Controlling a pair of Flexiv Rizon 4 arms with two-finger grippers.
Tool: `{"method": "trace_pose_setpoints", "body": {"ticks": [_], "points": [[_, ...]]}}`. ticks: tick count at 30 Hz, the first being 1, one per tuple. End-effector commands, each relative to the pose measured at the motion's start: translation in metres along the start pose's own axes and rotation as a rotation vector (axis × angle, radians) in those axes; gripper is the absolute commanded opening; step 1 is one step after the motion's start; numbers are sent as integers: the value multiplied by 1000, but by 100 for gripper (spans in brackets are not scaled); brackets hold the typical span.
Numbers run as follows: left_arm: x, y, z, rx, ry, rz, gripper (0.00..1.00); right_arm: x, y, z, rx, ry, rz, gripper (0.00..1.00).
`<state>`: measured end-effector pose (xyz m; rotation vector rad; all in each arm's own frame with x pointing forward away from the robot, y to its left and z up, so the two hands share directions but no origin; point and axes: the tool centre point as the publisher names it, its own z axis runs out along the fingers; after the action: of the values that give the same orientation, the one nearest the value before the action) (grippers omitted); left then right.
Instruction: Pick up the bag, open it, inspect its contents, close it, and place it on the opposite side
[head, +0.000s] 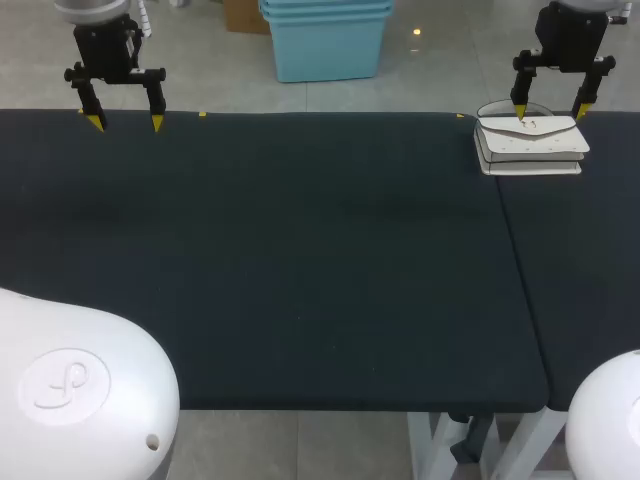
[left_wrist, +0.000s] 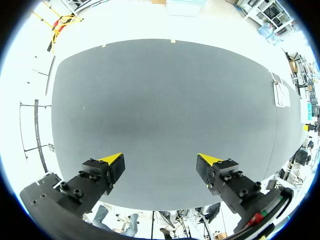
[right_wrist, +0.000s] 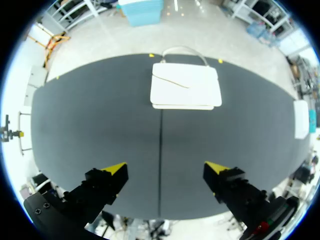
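A white handbag (head: 531, 146) with a flap and a thin handle lies flat on the dark table at the far right, near the back edge. My right gripper (head: 549, 108) hangs open high over the table on the near side of it, touching nothing. In the right wrist view the bag (right_wrist: 185, 85) lies well ahead of the open right gripper (right_wrist: 166, 170), its handle pointing away. My left gripper (head: 125, 122) is open high over the left part of the table, with nothing in it. In the left wrist view the left gripper (left_wrist: 160, 160) stands open and the bag (left_wrist: 280, 93) is a small white shape far off to the side.
The dark tabletop (head: 300, 250) is made of two parts, with a seam (head: 520, 270) running front to back under the left part of the bag. Small yellow tape marks (head: 202, 114) sit along the back edge.
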<state>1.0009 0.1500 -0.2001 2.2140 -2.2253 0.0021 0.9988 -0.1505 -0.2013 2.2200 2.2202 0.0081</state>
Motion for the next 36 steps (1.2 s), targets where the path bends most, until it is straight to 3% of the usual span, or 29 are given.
{"method": "trace_pose_setpoints", "body": {"ticks": [1, 9, 22, 36], "points": [[9, -1, 0, 42, -9, 86, 100, -1, 2, 0, 5, 3, 3, 100], [33, 19, 5, 222, 94, 518, 100, -25, 9, 6, 44, 129, -14, 100], [68, 61, 26, 388, 184, 1139, 100, -73, 30, 28, 42, 311, 56, 100], [76, 79, 46, 555, 429, 1589, 100, -98, 51, 64, 46, 413, 156, 100]]}}
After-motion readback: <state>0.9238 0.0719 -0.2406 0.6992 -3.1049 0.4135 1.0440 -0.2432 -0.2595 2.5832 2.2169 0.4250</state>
